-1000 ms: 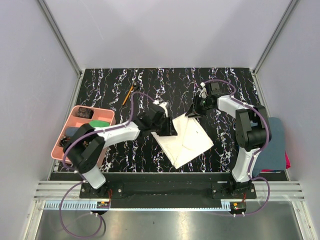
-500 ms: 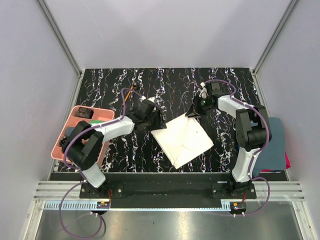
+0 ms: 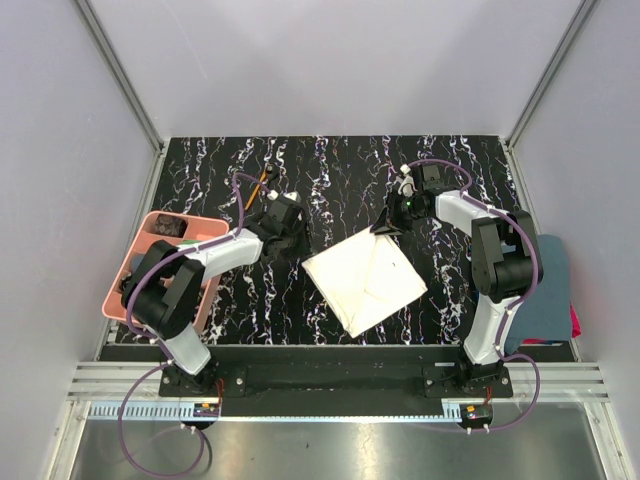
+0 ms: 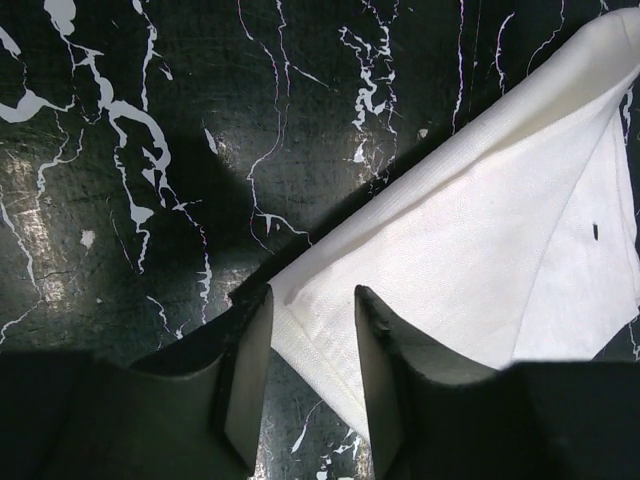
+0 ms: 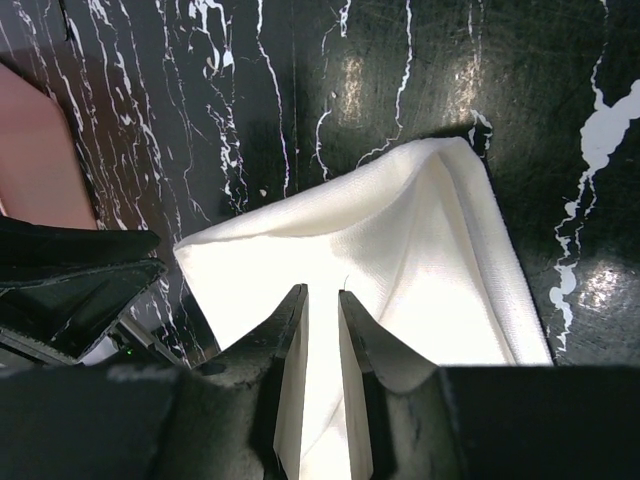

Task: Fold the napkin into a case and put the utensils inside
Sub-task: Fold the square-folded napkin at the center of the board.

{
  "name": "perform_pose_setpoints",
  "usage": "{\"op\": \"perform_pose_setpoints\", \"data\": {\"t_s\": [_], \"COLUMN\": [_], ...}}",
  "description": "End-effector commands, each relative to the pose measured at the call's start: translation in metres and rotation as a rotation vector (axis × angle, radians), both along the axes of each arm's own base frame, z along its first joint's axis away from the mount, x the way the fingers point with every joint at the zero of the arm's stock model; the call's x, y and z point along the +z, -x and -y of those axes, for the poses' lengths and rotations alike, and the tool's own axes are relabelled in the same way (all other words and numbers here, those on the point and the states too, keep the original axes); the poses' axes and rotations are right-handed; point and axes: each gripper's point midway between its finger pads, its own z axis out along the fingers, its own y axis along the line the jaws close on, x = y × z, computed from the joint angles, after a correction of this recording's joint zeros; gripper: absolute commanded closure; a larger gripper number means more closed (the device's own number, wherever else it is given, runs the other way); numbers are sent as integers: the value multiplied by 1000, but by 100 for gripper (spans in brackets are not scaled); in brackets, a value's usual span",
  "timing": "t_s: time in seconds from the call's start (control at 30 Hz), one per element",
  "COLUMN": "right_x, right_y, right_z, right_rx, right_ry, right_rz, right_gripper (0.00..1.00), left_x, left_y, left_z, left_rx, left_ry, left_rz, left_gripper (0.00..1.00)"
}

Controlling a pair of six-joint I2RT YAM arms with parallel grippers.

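Note:
The cream napkin (image 3: 365, 285) lies folded in a rough diamond on the black marbled table. My left gripper (image 3: 297, 243) is open just left of its left corner. In the left wrist view that corner (image 4: 300, 310) lies between the spread fingers of the gripper (image 4: 313, 292), loose. My right gripper (image 3: 383, 228) is at the napkin's far corner. In the right wrist view its jaws (image 5: 322, 292) stand close together on the cloth (image 5: 330, 230). The orange-handled stick (image 3: 255, 190) lies at the back left. The black spoon is out of sight.
A pink compartment tray (image 3: 185, 216) with several small items stands at the left edge. A dark blue-grey towel (image 3: 548, 290) lies off the table's right side. Grey walls enclose the table on three sides.
My left gripper let go of the napkin's left part and drew back to the left. The cloth now lies flatter. The right arm has not moved.

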Motion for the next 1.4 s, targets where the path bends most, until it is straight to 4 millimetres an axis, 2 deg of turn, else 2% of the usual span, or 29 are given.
{"op": "perform_pose_setpoints", "data": {"t_s": [0.0, 0.23, 0.4, 0.57, 0.7, 0.83, 0.9, 0.93, 1.0, 1.07, 1.17, 1.37], "right_x": [10, 13, 10, 8, 8, 7, 6, 5, 4, 4, 5, 3], "right_y": [-4, -4, -4, -4, -4, -4, -4, -4, -3, -3, -3, -4], "right_z": [-5, -6, -5, -6, -7, -7, -7, -7, -7, -7, -7, -8], "right_rx": [13, 14, 10, 11, 13, 13, 14, 13, 14, 14, 14, 14], "right_ry": [-43, -49, -50, -54, -54, -54, -53, -52, -52, -52, -56, -61], "right_rz": [31, 38, 30, 27, 27, 27, 25, 24, 20, 19, 20, 15], "right_gripper": [73, 74, 74, 74, 74, 74, 74, 74, 74, 74, 74, 75], "left_x": [2, -10, -10, -10, -12, -9, -5, 4, 11, 20, 23, 14], "left_y": [-8, -4, -3, -1, 1, 1, 1, 0, 2, 4, 10, 17], "left_z": [2, 2, 3, 7, 9, 9, 9, 9, 8, 6, 3, -2], "left_rx": [6, 5, 2, -9, -18, -19, -12, -13, -7, -3, 2, 8], "left_ry": [2, -6, 4, 18, 28, 32, 39, 53, 57, 66, 68, 56], "left_rz": [33, 2, 1, -3, -13, -5, 5, 25, 38, 56, 57, 35], "left_gripper": [62, 66, 67, 74, 75, 83, 90, 94, 100, 100, 100, 100]}}
